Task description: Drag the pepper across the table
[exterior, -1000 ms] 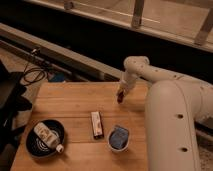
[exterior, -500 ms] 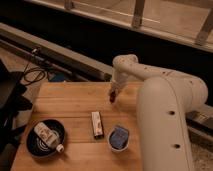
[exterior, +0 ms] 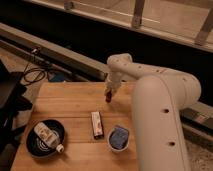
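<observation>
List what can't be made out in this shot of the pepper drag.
- Gripper, camera view: it hangs over the table's far middle; its contact with the pepper is too small and blurred to tell.
- Table's right side: hidden behind the white arm.
- Label on the white bottle in the black bowl: too blurred to read.
- Cup's blue contents: unclear.

White arm is reaching fwd from lower right, elbow bending left — pincer (exterior: 108, 95) is pointing down, hanging low over far-center counter (exterior: 70, 107).

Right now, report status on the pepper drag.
Gripper hanging over the table's far middle, contact with the pepper unclear. Bar, cup and bowl sit nearer the front.
</observation>
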### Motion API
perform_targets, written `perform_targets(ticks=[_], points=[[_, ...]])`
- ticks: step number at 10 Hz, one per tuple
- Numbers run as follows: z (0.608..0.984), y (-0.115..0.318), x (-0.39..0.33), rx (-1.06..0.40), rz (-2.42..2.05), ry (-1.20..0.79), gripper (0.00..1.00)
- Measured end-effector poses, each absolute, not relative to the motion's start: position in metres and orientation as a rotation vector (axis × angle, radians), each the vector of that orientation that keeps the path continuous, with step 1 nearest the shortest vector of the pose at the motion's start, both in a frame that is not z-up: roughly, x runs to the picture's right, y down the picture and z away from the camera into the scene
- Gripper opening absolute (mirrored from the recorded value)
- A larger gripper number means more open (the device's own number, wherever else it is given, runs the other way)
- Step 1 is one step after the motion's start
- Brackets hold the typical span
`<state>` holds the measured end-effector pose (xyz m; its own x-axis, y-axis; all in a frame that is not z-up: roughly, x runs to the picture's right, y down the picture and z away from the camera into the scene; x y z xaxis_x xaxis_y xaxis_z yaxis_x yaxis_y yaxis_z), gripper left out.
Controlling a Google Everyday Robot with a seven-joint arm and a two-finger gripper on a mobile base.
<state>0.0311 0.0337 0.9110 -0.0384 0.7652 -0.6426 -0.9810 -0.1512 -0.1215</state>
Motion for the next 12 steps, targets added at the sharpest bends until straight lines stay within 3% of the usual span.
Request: perform_targets(ticks=[4,12], points=[[0.918,0.034,0.055,-0.686,1.684,0.431,0.12],[0.925,0.048,0.245,-0.621,1.962,0.557,0.12]])
